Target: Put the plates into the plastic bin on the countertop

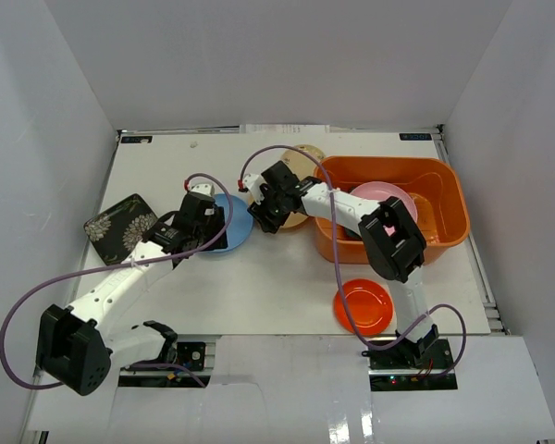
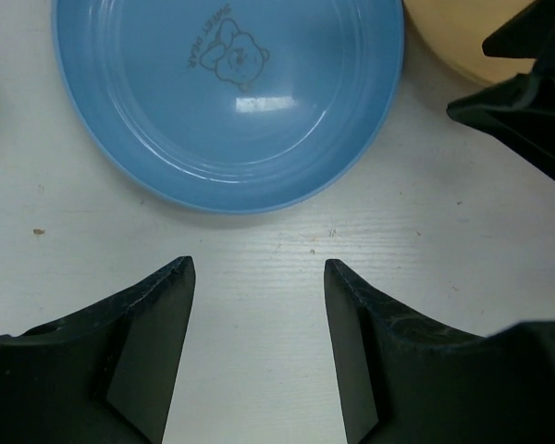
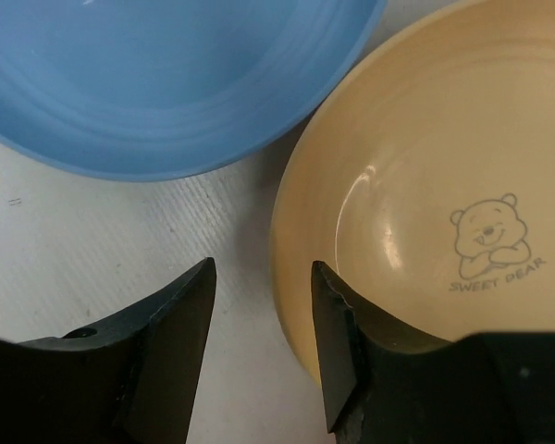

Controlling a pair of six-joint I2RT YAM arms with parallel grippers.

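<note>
Blue plate (image 2: 227,120), glossy, round, bear print (image 2: 229,57); cream plate (image 3: 416,176) likewise.

Bare surface (image 1: 277,277) lies open toward the near edge, between the blue plate (image 1: 231,229) and the red-orange plate (image 1: 363,305). Farther in it is tight — the plastic bin (image 1: 398,163) flanks the cream plate (image 3: 425,166), the right pincer (image 3: 262,268) and left pincer (image 2: 256,266) hang close together, and the blue and cream plates touch at their rims.
</note>
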